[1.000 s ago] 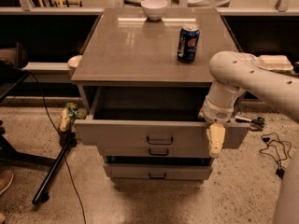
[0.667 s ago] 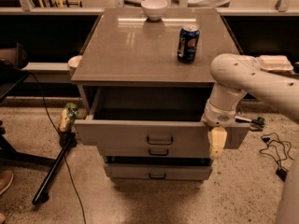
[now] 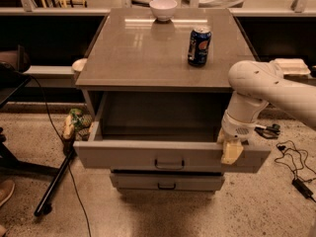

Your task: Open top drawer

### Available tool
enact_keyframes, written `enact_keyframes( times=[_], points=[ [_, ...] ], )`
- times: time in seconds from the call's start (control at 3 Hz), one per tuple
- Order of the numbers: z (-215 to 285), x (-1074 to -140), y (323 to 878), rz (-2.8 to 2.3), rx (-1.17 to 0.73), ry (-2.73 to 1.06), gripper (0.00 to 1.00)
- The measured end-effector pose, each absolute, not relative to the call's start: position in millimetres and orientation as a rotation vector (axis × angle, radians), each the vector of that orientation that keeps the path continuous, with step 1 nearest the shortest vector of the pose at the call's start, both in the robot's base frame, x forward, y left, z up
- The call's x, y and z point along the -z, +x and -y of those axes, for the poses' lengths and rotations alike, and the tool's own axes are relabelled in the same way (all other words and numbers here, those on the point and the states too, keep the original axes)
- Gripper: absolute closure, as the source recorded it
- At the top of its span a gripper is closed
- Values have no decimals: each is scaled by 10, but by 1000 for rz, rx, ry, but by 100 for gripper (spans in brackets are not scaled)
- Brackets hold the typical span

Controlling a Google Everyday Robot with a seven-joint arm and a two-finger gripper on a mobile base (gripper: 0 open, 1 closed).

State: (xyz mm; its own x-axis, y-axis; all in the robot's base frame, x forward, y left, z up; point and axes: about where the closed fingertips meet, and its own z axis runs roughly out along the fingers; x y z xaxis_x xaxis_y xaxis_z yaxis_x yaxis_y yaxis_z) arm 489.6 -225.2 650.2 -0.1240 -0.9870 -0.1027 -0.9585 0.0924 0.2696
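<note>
My pincer [image 3: 231,151] at the front rim of the top drawer [image 3: 128,155], near its right corner, grip I cannot tell, drawer pulled well out under the desk [image 3: 143,58] edge, speckled floor [image 3: 247,211] ahead.

No legible text, blue can [image 3: 199,46] label unreadable

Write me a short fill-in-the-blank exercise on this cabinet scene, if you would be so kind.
1. The top drawer is pulled ____ of the cabinet.
2. The claw sits at the drawer front's ____ end in the camera view.
3. The blue can on the cabinet stands ____.
4. The bowl at the cabinet's far edge is ____ in colour.
Missing words: out; right; upright; white.
</note>
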Motion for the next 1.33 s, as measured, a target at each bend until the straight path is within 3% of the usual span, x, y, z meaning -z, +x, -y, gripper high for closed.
enact_keyframes(
  times=[0.33, 0.67, 1.0, 1.33],
  points=[
    [2265, -6497, 4868, 2248, 415, 2002, 85],
    [2265, -6493, 4865, 2248, 415, 2002, 100],
    [2265, -6493, 4865, 2248, 415, 2002, 83],
    [2265, -6493, 4865, 2248, 415, 2002, 60]
  ],
)
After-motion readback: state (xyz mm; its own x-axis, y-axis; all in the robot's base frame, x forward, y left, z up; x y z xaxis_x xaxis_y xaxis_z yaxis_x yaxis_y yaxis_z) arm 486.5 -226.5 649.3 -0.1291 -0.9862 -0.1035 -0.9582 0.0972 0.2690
